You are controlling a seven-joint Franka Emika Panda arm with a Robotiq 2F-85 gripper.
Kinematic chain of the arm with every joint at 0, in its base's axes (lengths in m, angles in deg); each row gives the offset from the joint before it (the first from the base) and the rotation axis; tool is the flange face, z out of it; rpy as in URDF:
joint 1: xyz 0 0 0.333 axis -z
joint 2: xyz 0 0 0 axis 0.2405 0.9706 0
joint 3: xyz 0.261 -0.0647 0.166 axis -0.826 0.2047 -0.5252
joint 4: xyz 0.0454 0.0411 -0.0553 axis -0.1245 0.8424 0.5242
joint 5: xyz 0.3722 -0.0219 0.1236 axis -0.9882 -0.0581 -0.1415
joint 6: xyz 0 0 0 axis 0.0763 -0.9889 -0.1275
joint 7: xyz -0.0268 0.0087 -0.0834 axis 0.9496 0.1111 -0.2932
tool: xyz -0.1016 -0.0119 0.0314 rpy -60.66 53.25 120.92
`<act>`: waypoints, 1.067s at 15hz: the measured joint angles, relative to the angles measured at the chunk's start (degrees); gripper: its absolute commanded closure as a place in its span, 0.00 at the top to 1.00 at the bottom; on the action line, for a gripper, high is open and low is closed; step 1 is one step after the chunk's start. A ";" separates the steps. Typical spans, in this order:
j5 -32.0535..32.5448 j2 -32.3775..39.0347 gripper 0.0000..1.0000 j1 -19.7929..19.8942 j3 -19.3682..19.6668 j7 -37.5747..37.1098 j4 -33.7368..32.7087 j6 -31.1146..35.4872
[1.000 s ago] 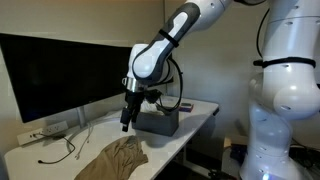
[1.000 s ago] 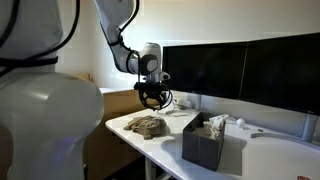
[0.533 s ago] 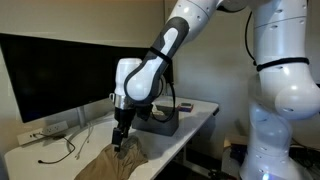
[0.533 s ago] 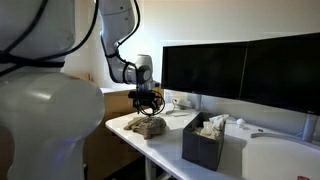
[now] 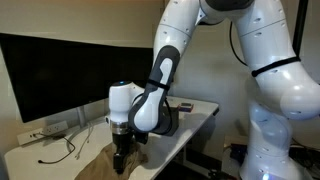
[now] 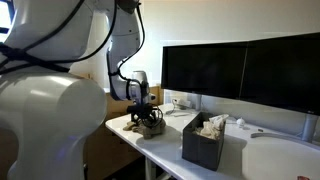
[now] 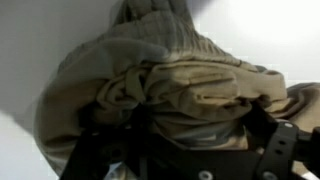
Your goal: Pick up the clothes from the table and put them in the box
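The white arm point(image 5: 160, 70) bent over from above and reached to the near end of the long white counter point(image 5: 200, 108), which showed in both exterior views point(image 6: 275, 160). A wide black monitor point(image 5: 50, 75) stood along the back of the counter, its dark screen also plain in an exterior view point(image 6: 240, 70). The dark grey box point(image 6: 205, 150) sat on the counter well apart from the arm's tip, and a white cloth point(image 6: 212, 124) lay inside it, bunched up above the rim; in an exterior view the box point(image 5: 172, 120) was mostly hidden behind the arm. The tan garment point(image 5: 100, 165) lay in a crumpled heap on the counter near its end point(image 6: 150, 125), outside the box. The jaws were down on that heap and stood wide apart, one on each side of it, not pinching it. In the wrist view the tan folds point(image 7: 160, 70) filled the middle of the picture, with the dark jaws at the lower corners. Thin dark cables point(image 5: 60, 150) trailed across the counter in front of the monitor.
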 measured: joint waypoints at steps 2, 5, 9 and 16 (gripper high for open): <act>2.50 2.04 0.73 -2.29 2.23 -2.03 -1.53 0.04; 4.71 3.92 0.54 -5.21 4.88 -3.90 -3.15 0.03; 4.39 4.90 0.28 -5.09 4.69 -3.81 -4.26 -0.25; 0.29 4.48 0.13 -0.18 0.74 -0.44 -4.41 -1.25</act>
